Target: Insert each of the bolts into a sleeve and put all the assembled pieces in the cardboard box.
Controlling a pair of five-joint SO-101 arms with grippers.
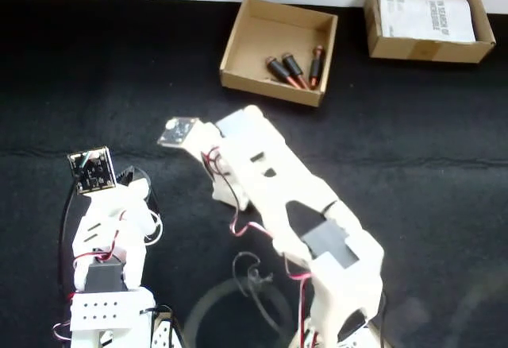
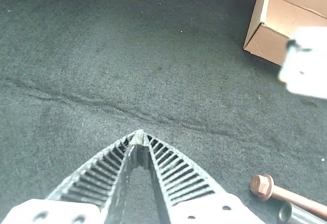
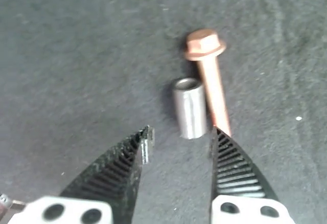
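The right arm (image 1: 278,197) stretches long and low over the black counter (image 2: 102,55), its white plastic links angled toward the cardboard box (image 1: 270,90) and its wrist pitched down. The right fingers (image 3: 120,165) are partly open and hold nothing. Just ahead of the gap between their tips lies a short grey metal sleeve (image 3: 190,109), a smooth open tube on its side. Close beside it, parallel and not inserted, lies a copper-coloured bolt (image 3: 207,63), its flanged hex head pointing away from the fingers. The end of its shank meets one fingertip in the right wrist view; whether they touch cannot be told.

The left arm (image 1: 107,237) is folded back near its base, wrist tilted down at the counter. The left fingers (image 2: 102,175) are pressed together, tips meeting, with nothing between them. Off to one side of them the bolt head and the sleeve mouth rest on the cloth. Far ahead on that same side is a corner of the cardboard box, with a white part of the right arm in front of it.

Both pairs of fingers are black ribbed wedges on white mounts. The counter cover is a dark felt-like cloth with a shallow crease running across ahead of the left fingers. The cardboard box, shallow and open-topped, sits well beyond the right fingers and holds three assembled pieces (image 1: 294,68), dark sleeves on copper bolts, lying side by side. A second cardboard box (image 1: 421,48) holding a printed sheet of paper (image 1: 426,17) stands farther along the counter's far edge.
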